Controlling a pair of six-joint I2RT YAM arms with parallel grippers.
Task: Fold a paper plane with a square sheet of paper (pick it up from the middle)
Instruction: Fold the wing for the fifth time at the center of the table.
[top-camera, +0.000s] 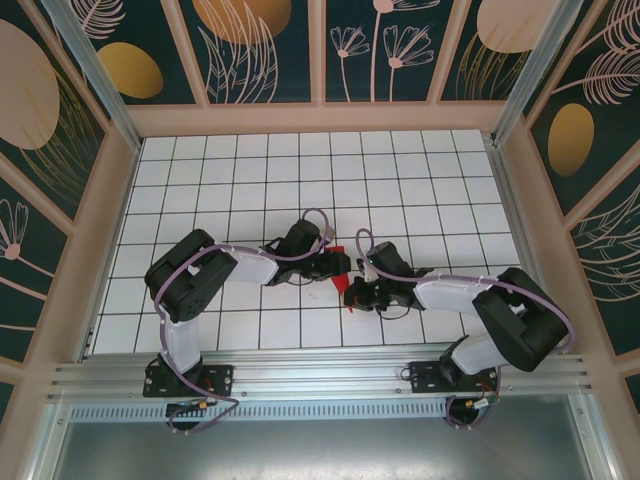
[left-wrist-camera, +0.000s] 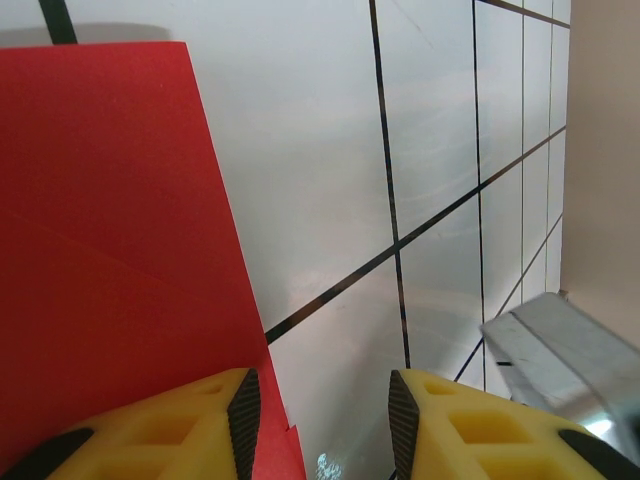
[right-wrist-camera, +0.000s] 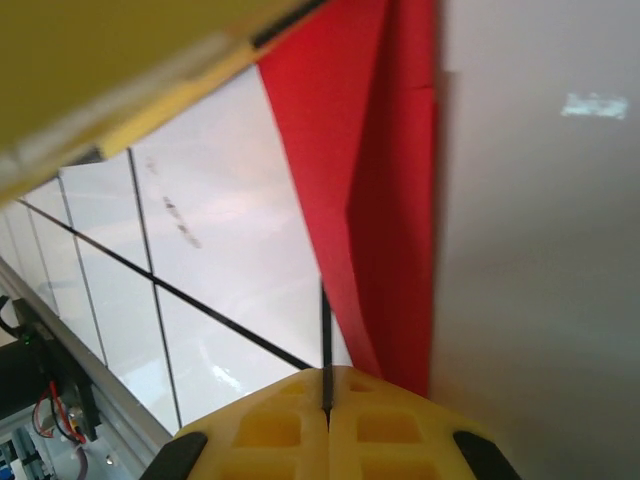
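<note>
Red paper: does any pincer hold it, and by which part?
It cannot be told. The right pincer is shut beside the narrow end of the red paper; the left pincer stands open.

The black-and-white left arm (top-camera: 215, 272) and right arm (top-camera: 485, 300) bend inward, wrists close together. The left gripper (left-wrist-camera: 323, 405) holds its yellow fingers (left-wrist-camera: 190, 425) apart. The right gripper (right-wrist-camera: 326, 390) has its yellow fingers pressed together.

Top view bright, even overhead light, soft shadows on tiled table (top-camera: 200, 170). Left wrist crisp, milky sheen on tiles, faint shadow band above red paper (left-wrist-camera: 100, 200). Right wrist softer: near stuff blurred, grey haze right side, small glare top-right.
</note>
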